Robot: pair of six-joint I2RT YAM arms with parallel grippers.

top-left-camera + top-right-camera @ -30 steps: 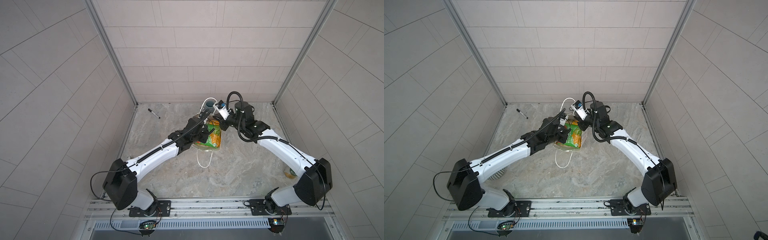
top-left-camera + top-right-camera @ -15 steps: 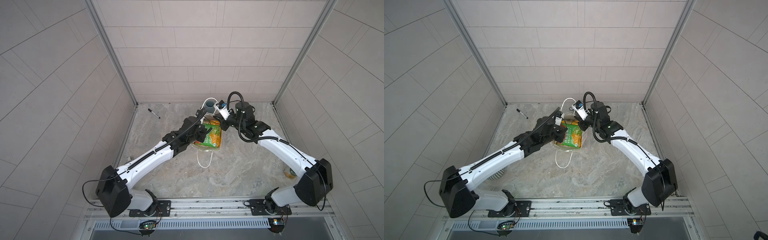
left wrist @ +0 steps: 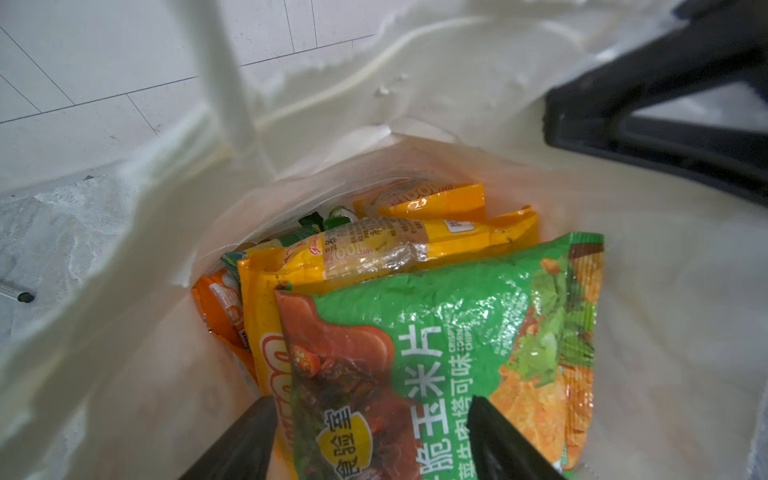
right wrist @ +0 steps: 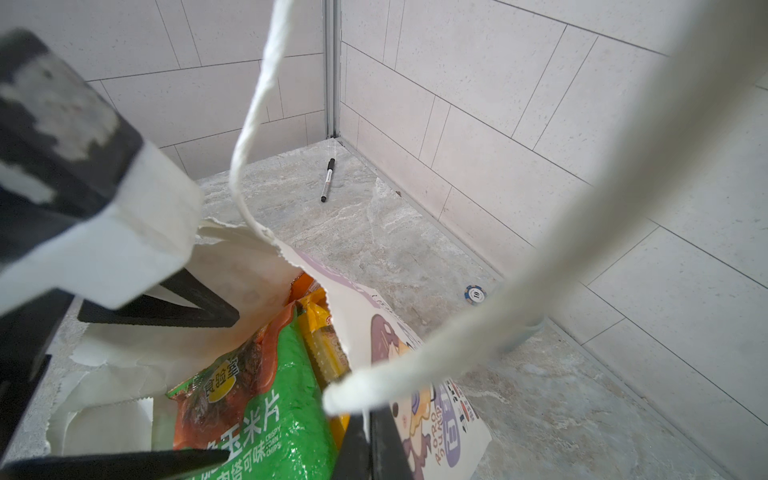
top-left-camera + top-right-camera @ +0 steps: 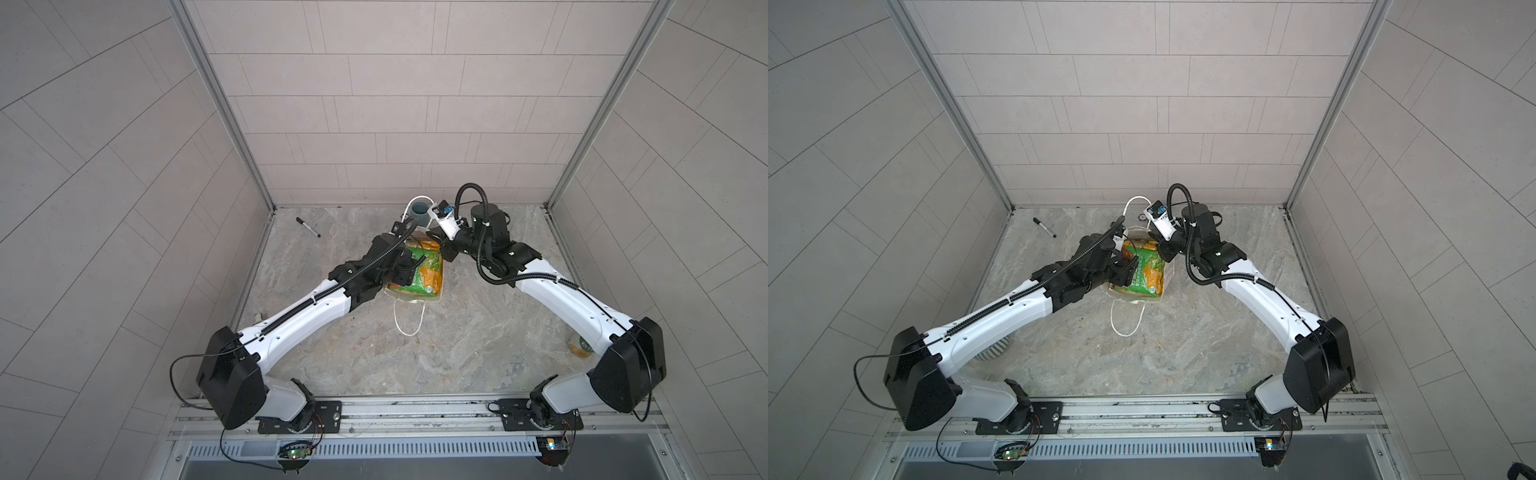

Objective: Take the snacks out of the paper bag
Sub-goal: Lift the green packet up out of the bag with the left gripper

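Left hand (image 3: 372,405) hovering at the mouth of the paper bag (image 3: 623,332), fingers standing apart either side of the green packet (image 3: 457,316), other snacks (image 3: 415,245) lying behind it inside, right hand (image 4: 368,424) pinching together on the bag's rim, bag sitting on the counter (image 5: 457,340).

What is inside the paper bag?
A green packet foremost; behind it yellow packets and an orange packet. The bag's bottom and anything under them is covered.
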